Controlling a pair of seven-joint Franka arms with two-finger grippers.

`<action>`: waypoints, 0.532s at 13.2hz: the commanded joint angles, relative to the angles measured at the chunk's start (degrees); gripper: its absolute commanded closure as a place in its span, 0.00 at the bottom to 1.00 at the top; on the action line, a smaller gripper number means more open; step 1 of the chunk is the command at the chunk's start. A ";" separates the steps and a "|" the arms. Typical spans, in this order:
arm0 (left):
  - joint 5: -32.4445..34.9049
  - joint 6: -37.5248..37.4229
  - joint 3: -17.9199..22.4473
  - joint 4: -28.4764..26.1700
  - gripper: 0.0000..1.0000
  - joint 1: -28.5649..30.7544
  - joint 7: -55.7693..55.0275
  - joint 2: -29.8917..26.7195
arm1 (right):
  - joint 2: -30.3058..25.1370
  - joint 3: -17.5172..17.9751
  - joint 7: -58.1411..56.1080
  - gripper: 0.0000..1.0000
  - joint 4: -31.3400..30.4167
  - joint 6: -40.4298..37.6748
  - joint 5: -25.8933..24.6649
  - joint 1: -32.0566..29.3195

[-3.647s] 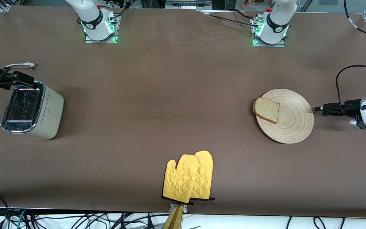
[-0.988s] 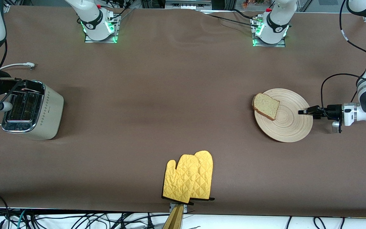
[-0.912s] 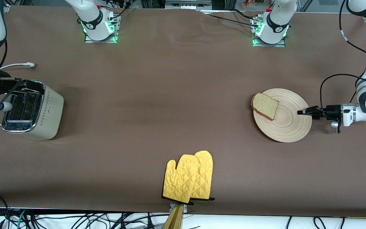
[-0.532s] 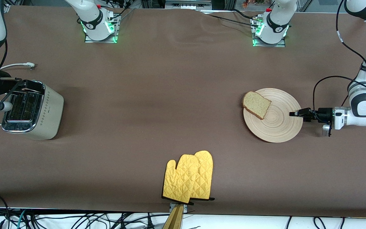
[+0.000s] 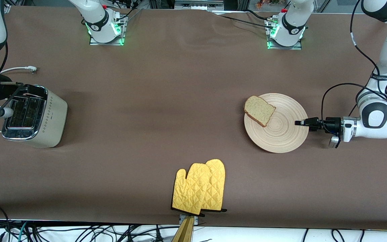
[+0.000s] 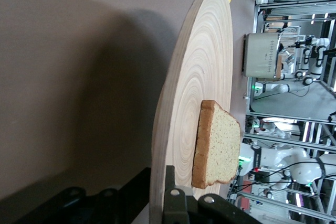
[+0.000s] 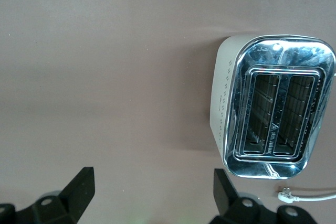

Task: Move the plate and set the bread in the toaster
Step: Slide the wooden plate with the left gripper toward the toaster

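The pale wood plate (image 5: 281, 132) lies toward the left arm's end of the table. The bread (image 5: 260, 110) rests on it and overhangs the rim toward the right arm's end. My left gripper (image 5: 301, 122) is shut on the plate's rim, on the side away from the bread. The left wrist view shows the plate (image 6: 205, 87) edge-on between the jaws of the left gripper (image 6: 157, 195), with the bread (image 6: 218, 150) on it. The cream toaster (image 5: 34, 116) stands at the right arm's end. My right gripper (image 5: 25, 90) hovers open and empty over it (image 7: 152, 184), its slots (image 7: 273, 114) bare.
A pair of yellow oven mitts (image 5: 200, 186) lies at the table's edge nearest the front camera, midway along. The toaster's white cord and plug (image 5: 29, 69) lie beside the toaster, farther from the camera. Brown cloth stretches between plate and toaster.
My left gripper closed on the plate's rim and has slid the plate with the bread toward the right arm's end. The right gripper has stayed over the toaster.
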 commanded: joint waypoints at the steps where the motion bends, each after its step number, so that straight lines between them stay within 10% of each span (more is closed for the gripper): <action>1: -3.28 -2.74 -1.06 0.94 1.00 -1.00 -3.28 -0.14 | -0.21 0.28 0.22 0.00 0.35 -0.54 -0.08 -0.19; 7: -8.38 0.94 -1.15 0.77 1.00 -13.29 -7.05 -0.75 | -0.21 0.28 0.13 0.00 0.35 -0.54 -0.08 -0.19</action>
